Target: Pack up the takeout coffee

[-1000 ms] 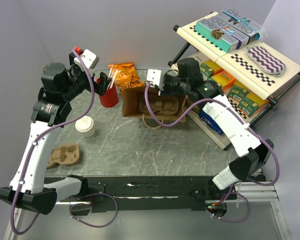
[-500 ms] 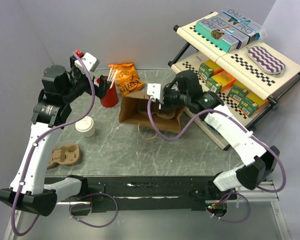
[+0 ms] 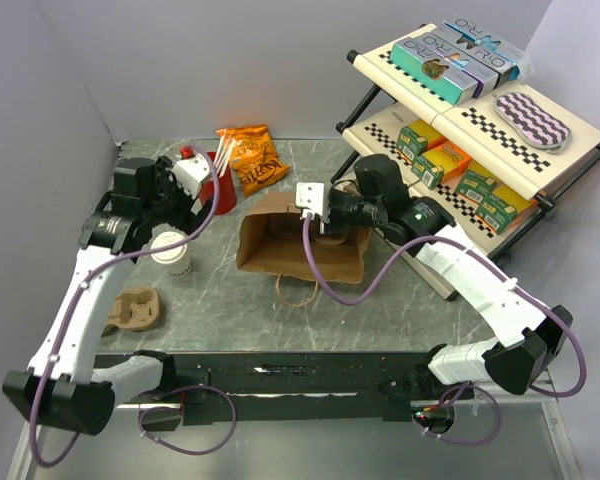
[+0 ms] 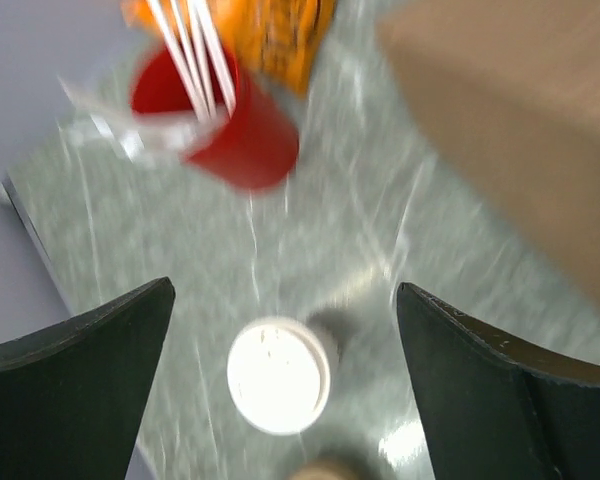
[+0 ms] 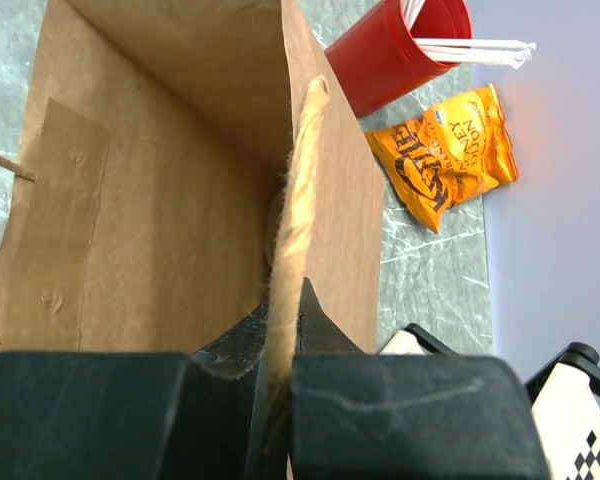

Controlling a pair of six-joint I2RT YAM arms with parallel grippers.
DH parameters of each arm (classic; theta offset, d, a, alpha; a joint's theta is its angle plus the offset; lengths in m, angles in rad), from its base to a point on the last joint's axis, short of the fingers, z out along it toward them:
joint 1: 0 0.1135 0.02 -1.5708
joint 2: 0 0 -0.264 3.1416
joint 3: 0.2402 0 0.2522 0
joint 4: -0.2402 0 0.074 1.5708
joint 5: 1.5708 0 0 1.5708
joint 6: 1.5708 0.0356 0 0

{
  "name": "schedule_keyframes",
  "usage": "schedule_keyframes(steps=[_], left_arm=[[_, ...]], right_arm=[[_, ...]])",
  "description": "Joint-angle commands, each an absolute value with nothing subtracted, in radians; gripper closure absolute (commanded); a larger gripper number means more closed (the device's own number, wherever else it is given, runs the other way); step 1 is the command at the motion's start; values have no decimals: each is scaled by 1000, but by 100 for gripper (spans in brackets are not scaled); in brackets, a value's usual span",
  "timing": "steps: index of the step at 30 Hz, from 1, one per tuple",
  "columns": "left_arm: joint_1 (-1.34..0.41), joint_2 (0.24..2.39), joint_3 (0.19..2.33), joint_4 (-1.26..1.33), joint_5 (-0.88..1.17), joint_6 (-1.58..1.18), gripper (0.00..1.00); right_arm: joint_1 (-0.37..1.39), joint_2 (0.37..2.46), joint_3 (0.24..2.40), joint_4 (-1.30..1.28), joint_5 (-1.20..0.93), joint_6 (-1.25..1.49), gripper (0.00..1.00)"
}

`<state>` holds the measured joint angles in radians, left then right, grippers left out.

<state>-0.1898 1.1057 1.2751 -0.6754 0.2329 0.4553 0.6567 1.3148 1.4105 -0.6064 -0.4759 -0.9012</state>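
Left gripper (image 4: 285, 290): fingers spread wide, newly swung from the red cup (image 4: 245, 140) to above the takeout coffee (image 4: 278, 375), which stands upright left of the brown paper bag (image 5: 160, 200); right gripper (image 5: 283, 325): clamped on the twine handle (image 5: 295, 200), bag drawn nearer, so pickup is likely next.

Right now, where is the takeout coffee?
In the top view, the takeout coffee stands upright on the left side, between the red cup and the pulp carrier, left of the paper bag.
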Motion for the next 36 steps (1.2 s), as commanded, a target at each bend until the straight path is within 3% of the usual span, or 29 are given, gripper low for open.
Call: schedule_keyframes(steps=[1, 16, 36], left_arm=[[-147, 1172, 1236, -814, 127, 520, 1], [49, 1569, 1485, -1109, 156, 333, 1], [55, 1600, 1439, -1092, 120, 393, 1]], right_arm=[[658, 1316, 1465, -561, -483, -885, 100], [637, 1351, 1514, -571, -485, -850, 100], [635, 1362, 1522, -563, -483, -842, 100]])
